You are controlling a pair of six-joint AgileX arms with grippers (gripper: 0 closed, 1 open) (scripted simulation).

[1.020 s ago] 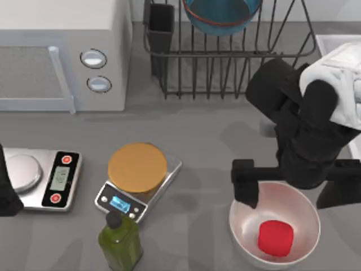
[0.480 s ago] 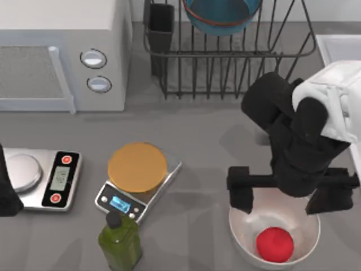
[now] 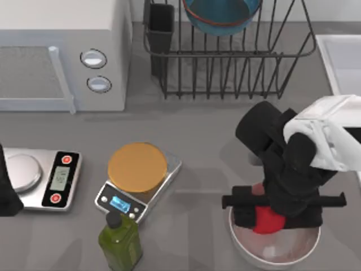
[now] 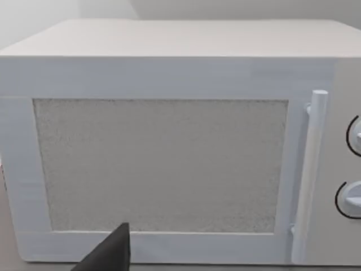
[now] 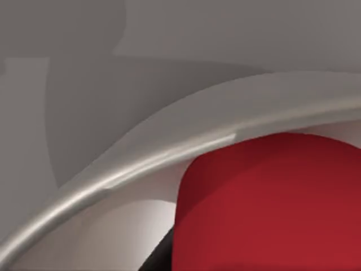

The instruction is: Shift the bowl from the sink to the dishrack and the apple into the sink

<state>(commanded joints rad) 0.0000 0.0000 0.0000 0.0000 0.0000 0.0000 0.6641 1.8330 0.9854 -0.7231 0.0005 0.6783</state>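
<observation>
Top view. Right gripper [image 3: 269,217]: black two-finger head, lower right of frame, lowered into the large whitish-pink glossy bowl [image 3: 251,257]; whether its fingers have closed cannot be told. Small plain red apple [image 3: 265,221]: inside that pale bowl, partly covered by the gripper. Round teal-blue bowl with thin orange-red rim [image 3: 221,16]: top centre, resting in the large black wire dishrack [image 3: 225,68], which carries a dark rectangular cutlery cup [image 3: 161,25] on its left corner. Pale white-grey rectangular sink [image 3: 337,59]: right edge. White box microwave [image 3: 62,53]: upper left. Silver digital scale [image 3: 42,178]: left edge. Second silver scale bearing a round tan disc [image 3: 137,167]: centre. Olive-green glass bottle with black cap [image 3: 119,240]: bottom, just below that scale. Left arm: parked, dark form at the far left edge [image 3: 5,195]. All stand on a grey table [image 3: 197,130].

Left wrist view. White microwave front [image 4: 163,164] with upright handle [image 4: 310,175]; one dark finger tip [image 4: 110,254] at the bottom edge.

Right wrist view. Red apple [image 5: 271,203] close up, lower right, against the pale bowl's curved rim [image 5: 113,175]; grey table [image 5: 186,34] above.
</observation>
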